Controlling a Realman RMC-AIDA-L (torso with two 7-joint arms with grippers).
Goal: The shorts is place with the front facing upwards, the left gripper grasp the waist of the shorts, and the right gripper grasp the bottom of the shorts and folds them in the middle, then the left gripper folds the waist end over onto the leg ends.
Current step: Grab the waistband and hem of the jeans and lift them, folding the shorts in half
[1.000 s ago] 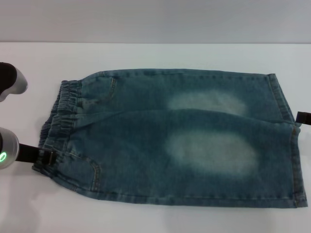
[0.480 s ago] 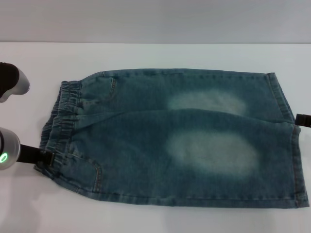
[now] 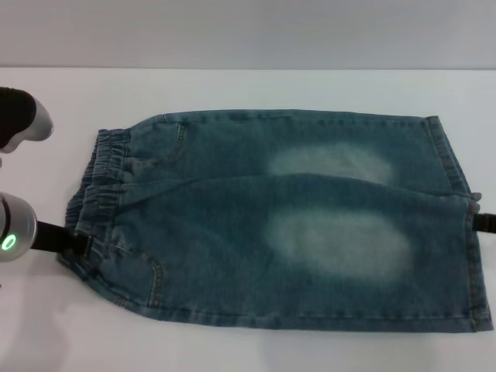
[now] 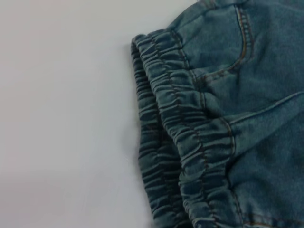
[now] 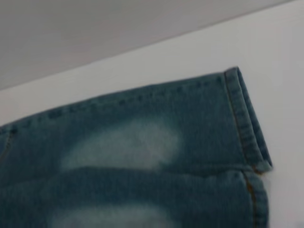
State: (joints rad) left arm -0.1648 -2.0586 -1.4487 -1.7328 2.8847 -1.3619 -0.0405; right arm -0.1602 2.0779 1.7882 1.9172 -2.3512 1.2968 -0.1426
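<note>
Blue denim shorts (image 3: pixel 279 221) lie flat on the white table (image 3: pixel 256 89), front up. The elastic waist (image 3: pixel 97 186) is at the left and the leg hems (image 3: pixel 465 225) at the right. My left gripper (image 3: pixel 76 242) reaches in from the left and meets the near corner of the waist. Its wrist view shows the gathered waistband (image 4: pixel 190 137) close up. My right gripper (image 3: pixel 485 223) shows only as a black tip at the right edge, level with the hems. The right wrist view shows the far leg hem (image 5: pixel 247 123).
The left arm's grey housing (image 3: pixel 19 116) sits at the far left, with its green-lit wrist (image 3: pixel 12 236) nearer. Bare white table runs behind the shorts up to a grey wall (image 3: pixel 248 31).
The left gripper closed on the near waist corner, gripping the fabric there. The right gripper's black tip moved nearer along the hem edge.
</note>
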